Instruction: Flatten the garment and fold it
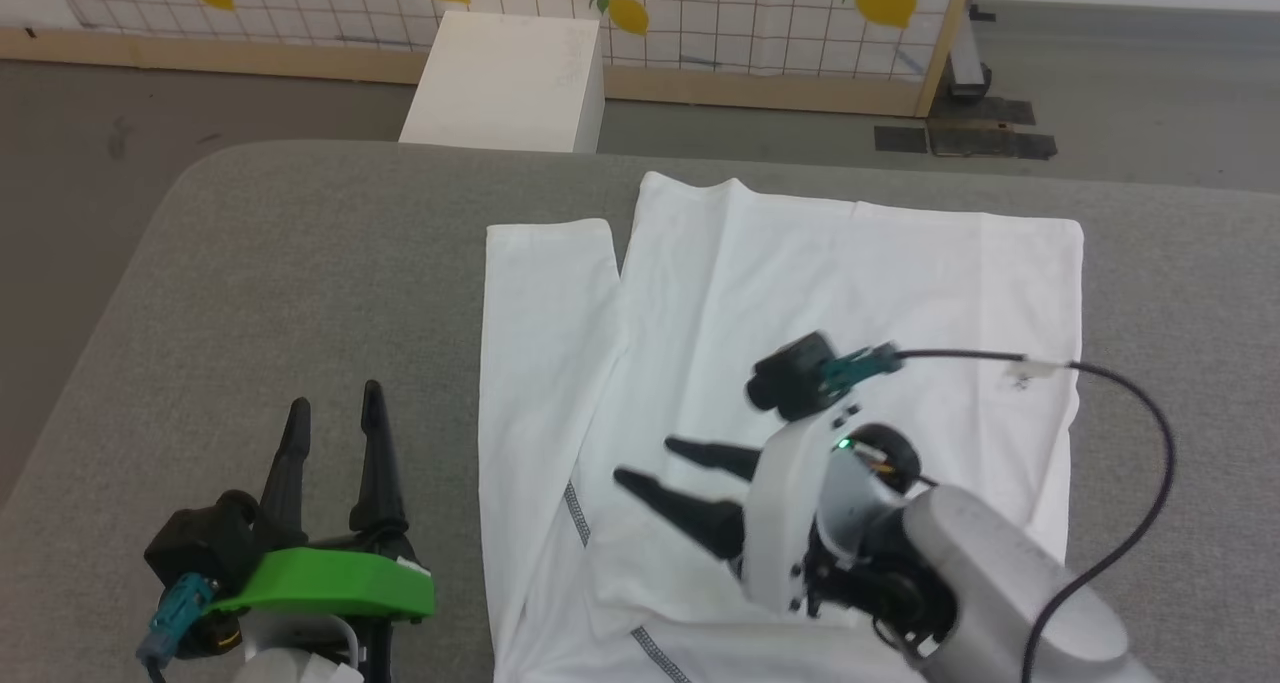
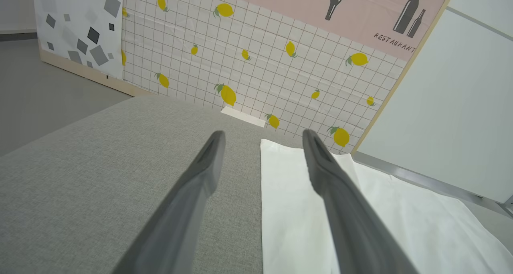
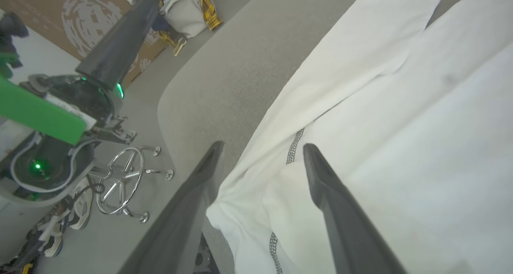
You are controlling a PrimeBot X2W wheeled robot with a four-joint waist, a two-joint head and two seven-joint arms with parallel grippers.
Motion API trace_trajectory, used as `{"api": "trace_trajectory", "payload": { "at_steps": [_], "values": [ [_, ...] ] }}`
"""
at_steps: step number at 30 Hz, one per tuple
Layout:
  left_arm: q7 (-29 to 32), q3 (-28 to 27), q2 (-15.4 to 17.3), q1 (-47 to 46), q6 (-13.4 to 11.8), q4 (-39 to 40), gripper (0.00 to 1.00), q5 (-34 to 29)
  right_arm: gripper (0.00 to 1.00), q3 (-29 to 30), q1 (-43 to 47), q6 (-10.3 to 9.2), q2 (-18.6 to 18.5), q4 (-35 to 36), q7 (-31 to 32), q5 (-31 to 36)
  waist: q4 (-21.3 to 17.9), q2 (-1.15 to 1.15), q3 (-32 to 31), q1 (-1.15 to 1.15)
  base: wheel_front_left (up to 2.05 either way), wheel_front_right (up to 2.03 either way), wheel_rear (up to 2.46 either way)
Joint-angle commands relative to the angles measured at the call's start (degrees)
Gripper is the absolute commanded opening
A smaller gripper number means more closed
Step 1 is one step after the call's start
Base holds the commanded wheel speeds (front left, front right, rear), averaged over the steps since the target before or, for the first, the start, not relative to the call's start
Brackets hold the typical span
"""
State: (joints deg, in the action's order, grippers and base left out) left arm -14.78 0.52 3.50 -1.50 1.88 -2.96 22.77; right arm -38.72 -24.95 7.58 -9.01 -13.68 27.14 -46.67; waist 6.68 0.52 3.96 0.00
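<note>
Simply thin white garment, flat.

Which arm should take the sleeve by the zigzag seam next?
Right, probably. The right end effector hovers open over the garment, pointing toward the zigzag seam; the left end effector sits open above bare table beside the garment.

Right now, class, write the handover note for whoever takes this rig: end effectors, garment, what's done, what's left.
Left end effector: open, empty, above the grey padded surface, left of the garment.
Right end effector: open, empty, above the garment's near left part.
Garment: spread out, sleeve alongside its left edge.
Done: body mostly flat.
Left: smooth the rumpled near edge, then fold.
</note>
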Motion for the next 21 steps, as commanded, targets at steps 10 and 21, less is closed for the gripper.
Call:
{"api": "trace_trajectory", "payload": {
  "at_steps": [10,21],
  "values": [
    [0.69,-0.75,1.00,1.54,-0.83,0.66,1.00,0.76,1.00,29.43,2.41,-0.09,-3.34,5.88,-13.63,9.69,-4.25,-0.51,-2.55,0.00,0.00,0.00,0.00],
    [1.27,-0.18,1.03,0.36,-1.75,0.28,1.00,0.88,1.00,51.73,13.02,-0.09,-0.40,10.42,-22.49,22.92,-6.07,-0.51,-0.50,0.00,0.00,0.00,0.00]
  ]
}}
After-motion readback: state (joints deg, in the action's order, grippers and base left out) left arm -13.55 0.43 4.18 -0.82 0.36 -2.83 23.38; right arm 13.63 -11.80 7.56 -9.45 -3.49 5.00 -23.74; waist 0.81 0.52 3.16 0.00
